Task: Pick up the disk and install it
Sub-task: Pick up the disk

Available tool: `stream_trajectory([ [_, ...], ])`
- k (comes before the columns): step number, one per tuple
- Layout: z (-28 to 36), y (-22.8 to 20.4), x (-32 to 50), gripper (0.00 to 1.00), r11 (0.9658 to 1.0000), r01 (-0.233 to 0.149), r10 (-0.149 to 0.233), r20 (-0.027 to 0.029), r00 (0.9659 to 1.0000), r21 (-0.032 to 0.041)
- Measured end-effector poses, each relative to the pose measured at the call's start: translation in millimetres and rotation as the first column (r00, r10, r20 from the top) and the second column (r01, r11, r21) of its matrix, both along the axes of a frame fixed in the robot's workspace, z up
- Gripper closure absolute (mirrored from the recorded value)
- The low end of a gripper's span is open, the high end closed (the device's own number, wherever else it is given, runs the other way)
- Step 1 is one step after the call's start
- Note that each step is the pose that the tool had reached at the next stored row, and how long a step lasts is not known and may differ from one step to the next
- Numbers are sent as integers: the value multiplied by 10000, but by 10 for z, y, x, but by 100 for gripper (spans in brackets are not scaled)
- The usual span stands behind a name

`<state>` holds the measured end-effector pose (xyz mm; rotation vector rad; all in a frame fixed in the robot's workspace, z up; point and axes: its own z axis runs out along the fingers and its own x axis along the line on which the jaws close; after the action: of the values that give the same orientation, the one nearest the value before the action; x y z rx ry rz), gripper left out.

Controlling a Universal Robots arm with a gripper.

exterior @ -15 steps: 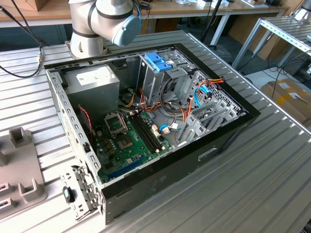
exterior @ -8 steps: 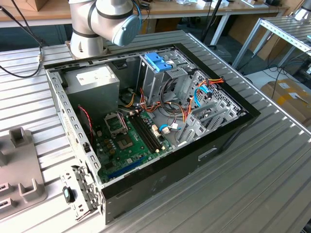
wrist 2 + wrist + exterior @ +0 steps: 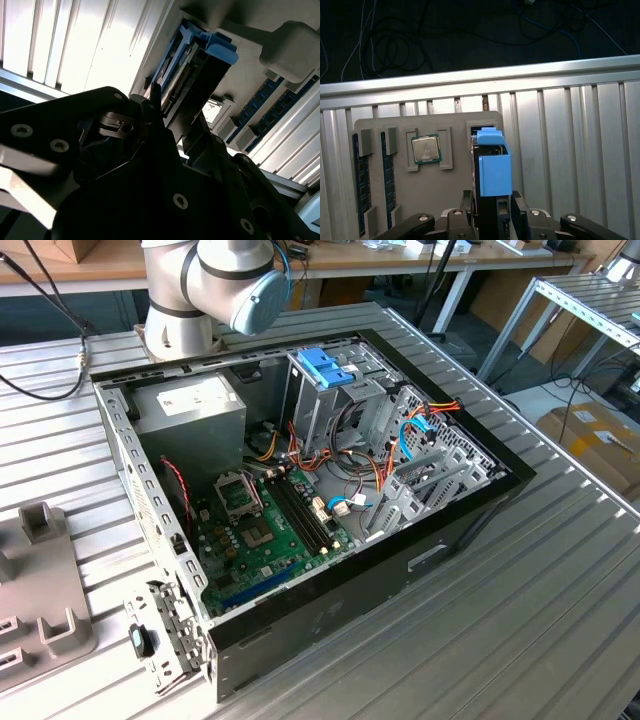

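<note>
PC case (image 3: 440,550) sits on the table (image 3: 560,640), arm base (image 3: 180,320) behind it, parts tray (image 3: 40,590) off to the exterior view's left. Inside: power supply (image 3: 190,405) at the back near the arm base, drive cage (image 3: 325,400) on the exterior view's right of it, motherboard (image 3: 265,535) in front of both. First wrist view: disk (image 3: 494,172) between the fingers of the gripper (image 3: 492,210) at the tray, processor (image 3: 425,149) beside it, memory sticks (image 3: 360,175) beyond the processor.

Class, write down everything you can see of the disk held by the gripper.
The disk is a flat drive framed by a light blue plastic carrier, with dark metal showing along its edge. It stands on edge, gripped on both faces by the gripper, at a slot in the grey tray beside a processor chip. Whether it touches the slot cannot be told.
</note>
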<state>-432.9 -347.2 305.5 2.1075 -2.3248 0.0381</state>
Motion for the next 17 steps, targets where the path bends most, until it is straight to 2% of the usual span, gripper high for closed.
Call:
stream_trajectory([
  [6,1,1,0,59,10000,-1,1,-2,10000,-1],
  [7,1,1,0,65,10000,0,0,-2,10000,-1],
  [17,0,2,0,65,10000,0,0,0,10000,0],
])
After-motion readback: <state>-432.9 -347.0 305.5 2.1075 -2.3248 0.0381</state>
